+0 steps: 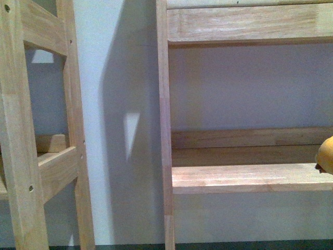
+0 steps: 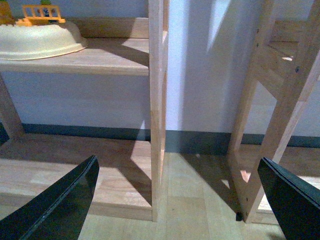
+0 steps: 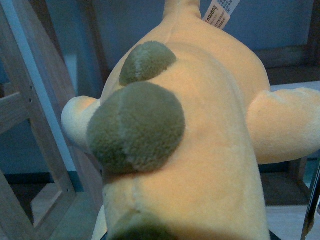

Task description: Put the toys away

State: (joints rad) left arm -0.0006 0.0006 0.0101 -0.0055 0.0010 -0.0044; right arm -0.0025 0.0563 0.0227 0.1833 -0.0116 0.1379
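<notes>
The toy is an orange-yellow plush animal (image 3: 210, 150) with grey-green round patches and a white label. It fills the right wrist view, and my right gripper (image 3: 190, 234) is shut on it, with the fingers almost wholly hidden under the plush. In the front view only a rounded orange edge of the plush animal (image 1: 326, 154) shows at the far right, just above a wooden shelf board (image 1: 250, 178). My left gripper (image 2: 177, 200) is open and holds nothing. Its black fingers (image 2: 65, 205) spread wide above the wooden floor, in front of a shelf post.
A wooden shelf unit (image 1: 165, 130) stands against the white wall, with a ladder-like wooden frame (image 1: 31, 156) to its left. In the left wrist view a cream basin (image 2: 45, 42) with an orange toy fence (image 2: 42, 12) rests on the upper shelf in view.
</notes>
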